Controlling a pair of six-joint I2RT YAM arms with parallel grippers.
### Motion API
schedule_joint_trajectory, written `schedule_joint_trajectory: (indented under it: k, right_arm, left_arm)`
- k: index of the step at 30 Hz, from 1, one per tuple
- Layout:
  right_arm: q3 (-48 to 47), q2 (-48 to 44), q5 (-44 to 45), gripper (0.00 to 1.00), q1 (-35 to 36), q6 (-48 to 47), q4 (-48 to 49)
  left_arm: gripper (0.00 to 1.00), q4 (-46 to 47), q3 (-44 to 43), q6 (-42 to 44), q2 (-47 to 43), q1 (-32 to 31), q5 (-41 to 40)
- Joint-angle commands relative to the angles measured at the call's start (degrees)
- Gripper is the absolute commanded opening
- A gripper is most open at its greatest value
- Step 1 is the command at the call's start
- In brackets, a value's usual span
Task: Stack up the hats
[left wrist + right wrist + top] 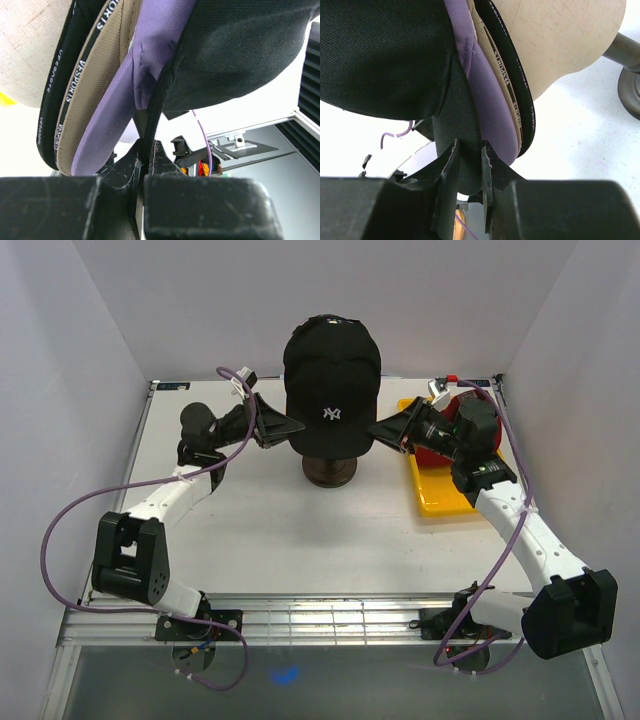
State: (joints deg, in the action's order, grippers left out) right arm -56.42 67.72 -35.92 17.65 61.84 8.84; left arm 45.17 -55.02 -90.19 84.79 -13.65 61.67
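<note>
To the left of the mannequin head [330, 472], the left gripper [293, 427] is clenched on the lower edge of the black NY cap [330, 365]. The wrist view shows a fold of its dark fabric pinched between the two fingers [161, 159]. To the right of the head, the right gripper [376, 430] pinches the opposite edge of the same cap in the same way.

The black NY cap sits on top of the head, logo facing the arms' bases. It is the outermost of four nested hats. Under it lie the lavender cap [150, 55], then the tan cap [97, 80], then the inner black cap [52, 107], which lies against the beige head.

Further back and right of the head, a red cap [432, 457] seems to lie on the yellow tray [445, 502], though the right arm hides most of it.
</note>
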Motion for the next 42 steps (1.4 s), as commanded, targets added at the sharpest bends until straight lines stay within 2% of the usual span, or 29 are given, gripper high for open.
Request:
schedule_joint_trajectory:
  k: [1, 10, 21, 29, 36, 41, 42]
  right_arm:
    - [-1.32, 2.24, 3.14, 0.08, 0.72, -3.75, -7.78]
    - [-2.11, 2.85, 3.67, 0.08, 0.63, -3.92, -8.58]
    - [-2.02, 3.12, 4.37, 0.08, 0.28, -4.1, -8.75]
    - [-1.85, 3.03, 4.54, 0.08, -0.51, -4.36, -9.88]
    - [-2.02, 3.55, 4.54, 0.08, -0.95, -4.98, -10.95]
    - [-2.9, 4.26, 5.68, 0.08, -1.13, -6.38, -13.14]
    - [-3.6, 4.35, 5.95, 0.08, -1.13, -6.82, -13.76]
  left_arm:
    - [0.08, -13.35, 1.32, 4.67, 0.81, -0.77, 2.58]
    - [0.2, -18.62, 0.36, 9.59, -0.68, 0.2, 3.19]
    - [0.4, -23.28, -1.4, 14.52, -3.14, 2.22, 4.16]
    - [0.43, -30.39, -5.27, 20.05, -4.11, 3.19, 4.25]
    - [0.43, -40.77, -7.99, 27.7, -4.55, 3.54, 1.7]
    - [0.4, -44.72, -10.27, 30.51, -4.02, 3.63, 0.82]
    - [0.36, -44.9, -10.8, 30.69, -3.76, 3.63, 0.65]
